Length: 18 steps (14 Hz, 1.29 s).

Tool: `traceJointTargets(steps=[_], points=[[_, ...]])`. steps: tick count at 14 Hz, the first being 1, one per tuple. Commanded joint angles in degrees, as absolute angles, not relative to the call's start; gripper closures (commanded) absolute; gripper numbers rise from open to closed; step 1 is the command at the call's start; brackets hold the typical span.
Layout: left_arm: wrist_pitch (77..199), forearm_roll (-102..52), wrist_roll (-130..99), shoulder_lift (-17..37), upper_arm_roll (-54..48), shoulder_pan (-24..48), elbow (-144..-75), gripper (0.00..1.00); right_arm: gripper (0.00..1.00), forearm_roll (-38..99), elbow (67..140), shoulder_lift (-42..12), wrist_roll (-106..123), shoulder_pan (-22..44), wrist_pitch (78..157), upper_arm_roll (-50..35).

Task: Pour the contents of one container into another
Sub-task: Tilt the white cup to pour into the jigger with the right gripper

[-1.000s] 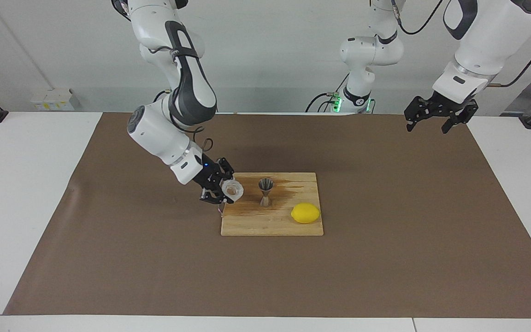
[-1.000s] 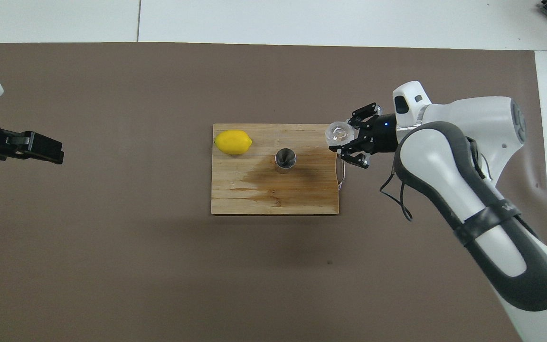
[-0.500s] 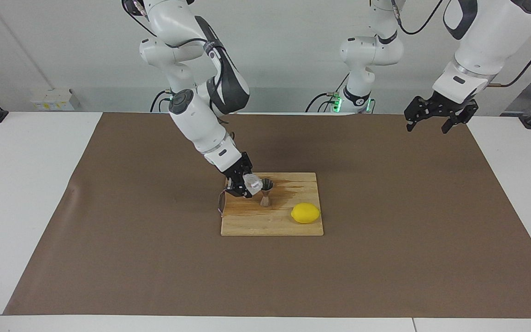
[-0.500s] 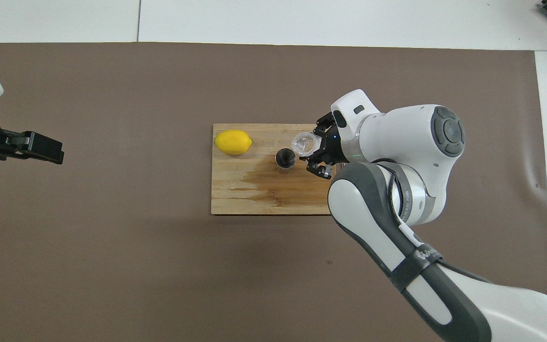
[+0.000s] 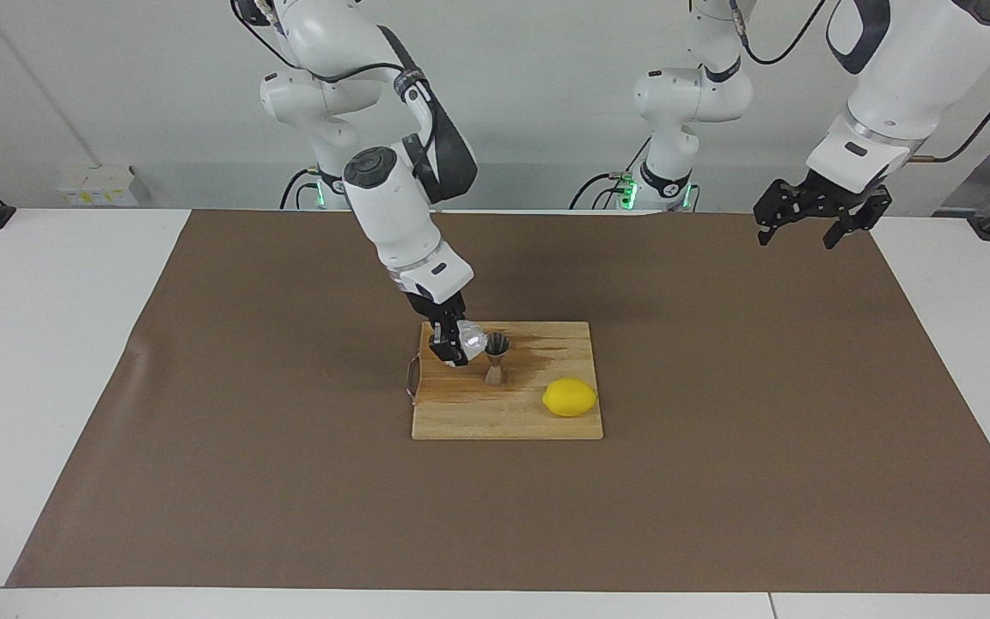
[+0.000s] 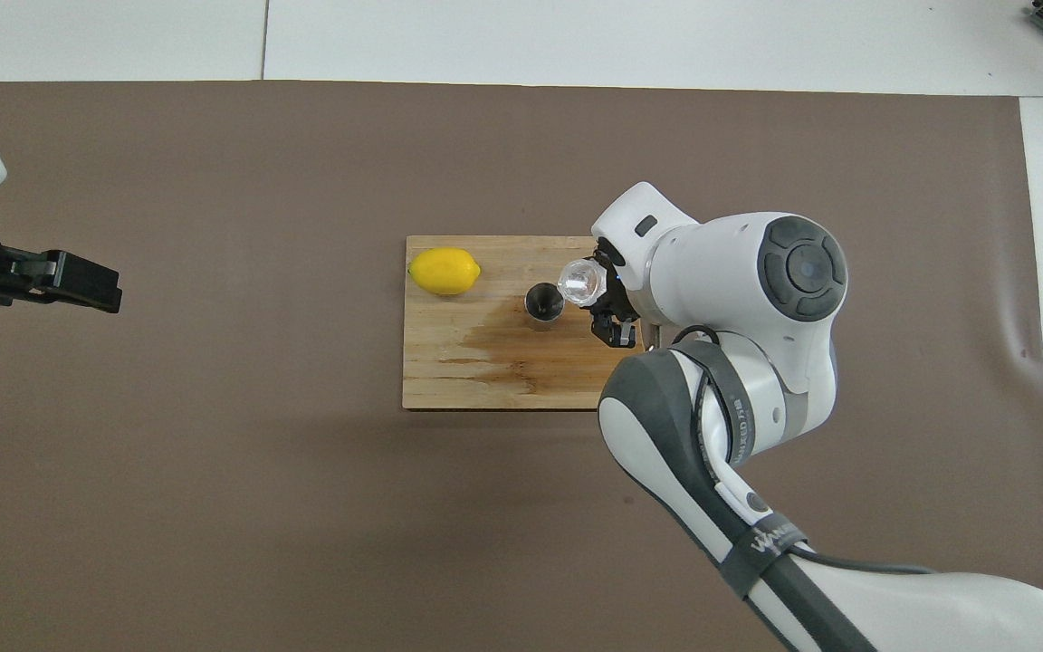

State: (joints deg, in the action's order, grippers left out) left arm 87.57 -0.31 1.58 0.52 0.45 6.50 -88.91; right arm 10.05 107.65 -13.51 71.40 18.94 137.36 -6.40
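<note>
Tabletop (image 5: pixel 74 361) carries a cutting board (image 5: pixel 508 417). Over it, right end effector (image 5: pixel 454 342) grips the tilted cup (image 5: pixel 471 341) against the jigger (image 5: pixel 496 357); overhead, the cup's mouth overlaps the jigger's rim. Left end effector (image 5: pixel 815 222) waits, fingers apart.

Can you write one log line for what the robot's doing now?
right gripper: holds cup, tipped at jigger | left gripper: waits, open
</note>
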Motion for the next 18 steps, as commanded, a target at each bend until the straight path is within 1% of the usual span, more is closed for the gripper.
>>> traceJointTargets(steps=[1,4,18], points=[[87.71,0.35,1.76,-1.14,0.53,6.5,-90.7,0.0,0.9,5.46,108.19,-12.57,69.87,19.51,137.46,-6.42],[87.63,0.35,1.76,-1.14,0.53,6.5,-90.7,0.0,0.9,1.77,108.28,-12.39,69.79,19.69,137.46,-6.5],[87.63,0.35,1.76,-1.14,0.53,6.5,-90.7,0.0,0.9,0.88,108.72,-12.48,69.43,20.39,140.1,-6.68]])
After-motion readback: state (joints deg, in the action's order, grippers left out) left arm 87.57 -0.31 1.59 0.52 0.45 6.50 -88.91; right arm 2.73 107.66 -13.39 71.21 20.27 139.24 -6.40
